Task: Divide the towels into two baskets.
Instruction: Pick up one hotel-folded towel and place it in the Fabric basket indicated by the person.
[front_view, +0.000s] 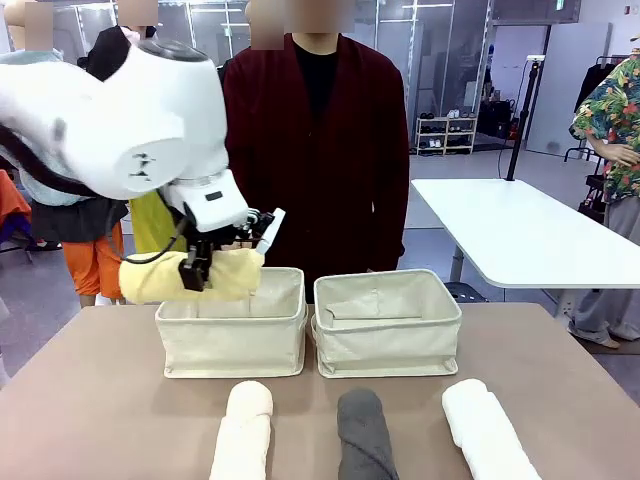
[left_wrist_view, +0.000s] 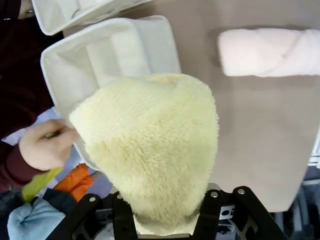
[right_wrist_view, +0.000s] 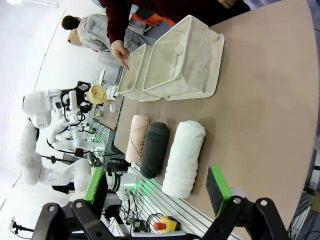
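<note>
left claw (front_view: 205, 268) holding yellow towel (left_wrist_view: 150, 150), by basket (front_view: 230, 345)

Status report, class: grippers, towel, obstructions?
Left gripper shut on pale yellow rolled terry towel, over rim of left cream canvas basket. Right gripper open. Person's hand at that rim.

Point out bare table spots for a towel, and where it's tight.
Bare table left of the left basket; bare again right of the right basket. Thin strip between baskets and towel row. Crowded: near edge, cream towel, dark grey towel, white towel side by side.
</note>
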